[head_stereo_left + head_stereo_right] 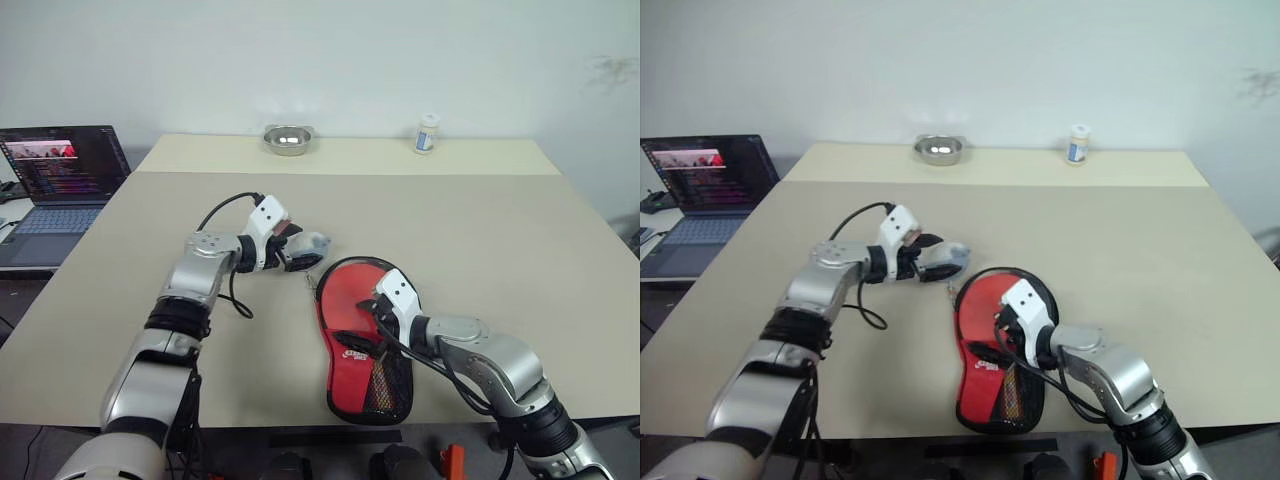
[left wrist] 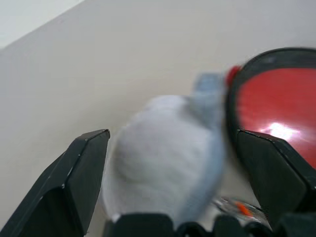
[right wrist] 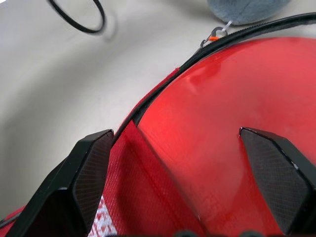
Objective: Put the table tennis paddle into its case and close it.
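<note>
The case (image 1: 385,385) lies near the table's front edge, red side up, with white logo and black mesh. Its round end is unzipped, and the table tennis paddle's glossy red face (image 1: 350,290) shows inside; the handle is hidden. My right gripper (image 1: 362,338) hovers open just over the case, and in the right wrist view its fingers straddle the paddle face (image 3: 237,128) and the case's zip edge (image 3: 247,32). My left gripper (image 1: 305,248) is open just left of the case's round end, with a soft grey lump (image 1: 316,243) between its fingers (image 2: 84,173).
A steel bowl (image 1: 288,139) and a small white bottle (image 1: 427,133) stand at the table's far edge. An open laptop (image 1: 60,180) sits on a side desk to the left. A small metal zip pull (image 3: 216,33) lies beside the grey lump.
</note>
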